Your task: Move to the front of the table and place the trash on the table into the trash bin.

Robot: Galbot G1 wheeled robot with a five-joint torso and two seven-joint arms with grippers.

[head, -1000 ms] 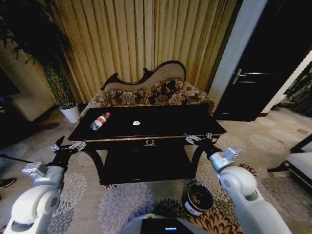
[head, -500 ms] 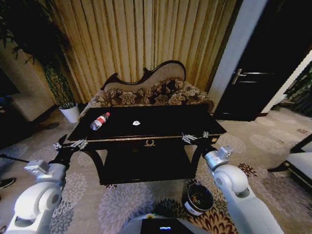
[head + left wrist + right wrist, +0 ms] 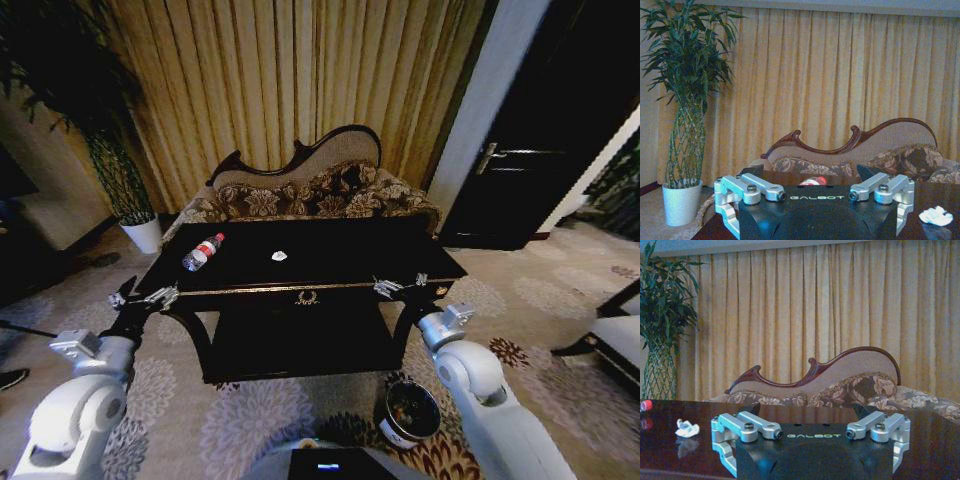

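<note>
The dark table (image 3: 340, 250) with gold trim stands straight ahead. On its left part lies a clear bottle (image 3: 203, 251) with a red label, and a small white crumpled scrap (image 3: 279, 256) lies near the middle. The round dark trash bin (image 3: 411, 411) stands on the carpet below the table's right front corner. My left gripper (image 3: 140, 297) hovers open and empty off the left front corner. My right gripper (image 3: 400, 285) is open and empty at the right front edge. The left wrist view shows the bottle (image 3: 815, 181) beyond the gripper (image 3: 810, 172). The right wrist view shows the scrap (image 3: 687, 428) beside the gripper (image 3: 810, 415).
A carved-back floral sofa (image 3: 310, 190) stands right behind the table, with curtains behind it. A tall plant in a white pot (image 3: 146, 233) is at the back left. A dark door (image 3: 540, 130) and a chair (image 3: 620, 335) are on the right. Patterned carpet surrounds the table.
The whole picture has shifted slightly, so the camera moved a little. My right arm has stayed at the table's front edge. The bottle and scrap lie as before.
</note>
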